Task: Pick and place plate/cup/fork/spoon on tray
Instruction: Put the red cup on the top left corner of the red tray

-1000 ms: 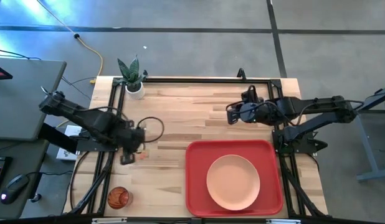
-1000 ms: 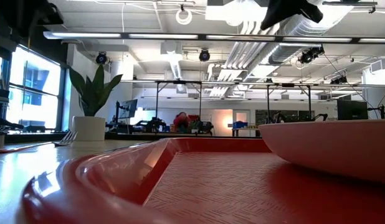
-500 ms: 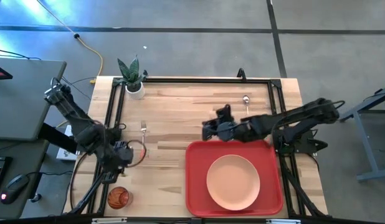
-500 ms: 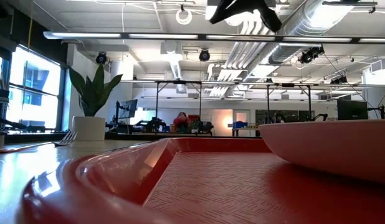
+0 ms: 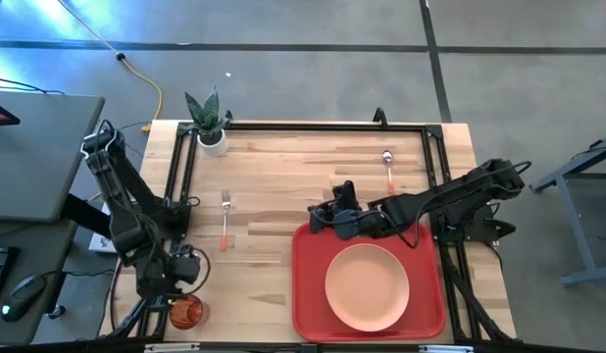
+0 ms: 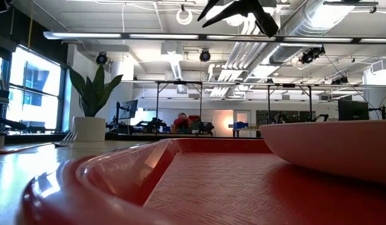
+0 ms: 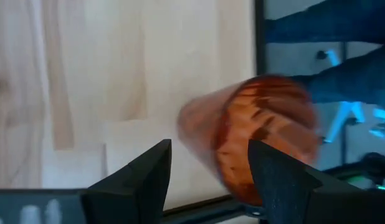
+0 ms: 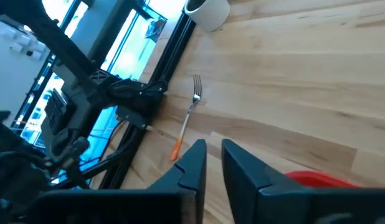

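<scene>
Translucent red-orange plastic, the cup you are lining up at the table's near left corner is looking light and slick, so with your left gripper gaping empty, be taking it mid-wall, gently.

**Around the wooden table**

A wooden table of pale planks sits inside a black metal frame on a grey concrete floor. A white pot holding a green plant stands at the table's far left corner. A yellow cable runs across the floor behind that corner. A grey desk stands to the left of the table. From table height, the pot and its plant rise before a large room with ceiling ducts, strip lights and windows on the left.
</scene>
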